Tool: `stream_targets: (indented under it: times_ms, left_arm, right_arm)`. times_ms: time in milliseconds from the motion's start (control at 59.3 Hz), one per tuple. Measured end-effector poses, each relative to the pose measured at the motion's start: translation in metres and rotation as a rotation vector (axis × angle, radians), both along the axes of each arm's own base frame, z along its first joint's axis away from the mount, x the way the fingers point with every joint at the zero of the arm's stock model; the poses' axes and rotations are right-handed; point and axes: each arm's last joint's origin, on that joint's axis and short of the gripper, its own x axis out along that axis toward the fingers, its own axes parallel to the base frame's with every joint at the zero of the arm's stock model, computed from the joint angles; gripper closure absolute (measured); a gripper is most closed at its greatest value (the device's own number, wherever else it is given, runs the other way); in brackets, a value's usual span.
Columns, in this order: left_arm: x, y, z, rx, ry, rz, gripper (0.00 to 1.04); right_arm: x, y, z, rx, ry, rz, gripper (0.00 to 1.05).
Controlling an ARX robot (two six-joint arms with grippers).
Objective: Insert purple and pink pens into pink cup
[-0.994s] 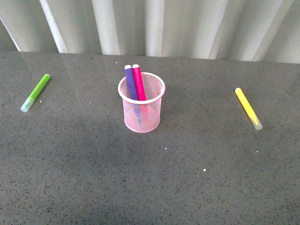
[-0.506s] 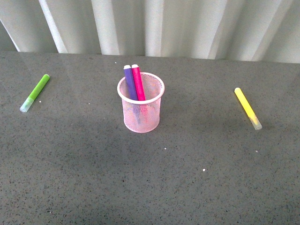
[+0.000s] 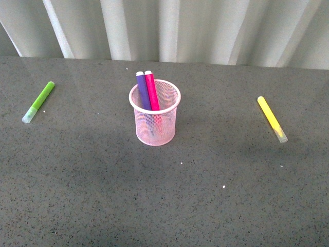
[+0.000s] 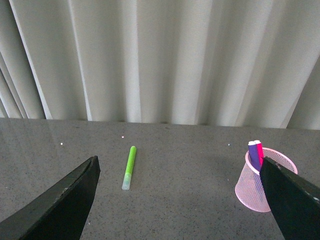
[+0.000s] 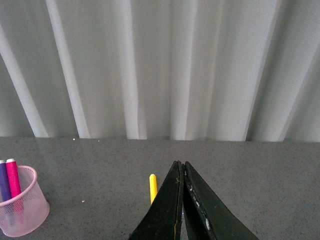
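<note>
Table (image 3: 77,195) unchanged: both pens (image 3: 147,91) stay inside the pink cup (image 3: 154,121).

Pink cup (image 3: 154,119) is a light pink wire-mesh holder, round, slightly tapered, solid rim, standing upright around the middle of the table. Both pens are already inside it: purple pen (image 3: 143,91) and pink pen (image 3: 152,91) side by side, touching, purple on the left. They lean back against the far rim, their ends poking up above it.
</note>
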Motion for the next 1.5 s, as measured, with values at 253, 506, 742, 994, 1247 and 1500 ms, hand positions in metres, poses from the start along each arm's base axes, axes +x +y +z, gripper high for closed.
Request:
stream_targets:
  times_ms: [253, 506, 742, 994, 1247, 1500]
  left_arm:
    - [0.0, 0.0, 0.0, 0.0, 0.0, 0.0, 0.07]
    - [0.0, 0.0, 0.0, 0.0, 0.0, 0.0, 0.07]
    - [0.0, 0.0, 0.0, 0.0, 0.0, 0.0, 0.07]
    - [0.0, 0.0, 0.0, 0.0, 0.0, 0.0, 0.07]
    - [0.0, 0.0, 0.0, 0.0, 0.0, 0.0, 0.07]
    - [0.0, 0.0, 0.0, 0.0, 0.0, 0.0, 0.07]
  right_arm:
    - [-0.007, 0.0, -0.006, 0.0, -0.019, 0.0, 1.01]
    - [-0.013, 0.0, -0.005, 0.0, -0.029, -0.002, 1.01]
    - [-0.017, 0.0, -0.006, 0.0, -0.029, -0.003, 1.01]
    - [-0.028, 0.0, -0.009, 0.0, -0.024, -0.003, 1.01]
    - [-0.028, 0.0, -0.009, 0.0, -0.022, -0.003, 0.78]
    - [-0.028, 0.0, -0.009, 0.0, -0.022, -0.003, 0.32]
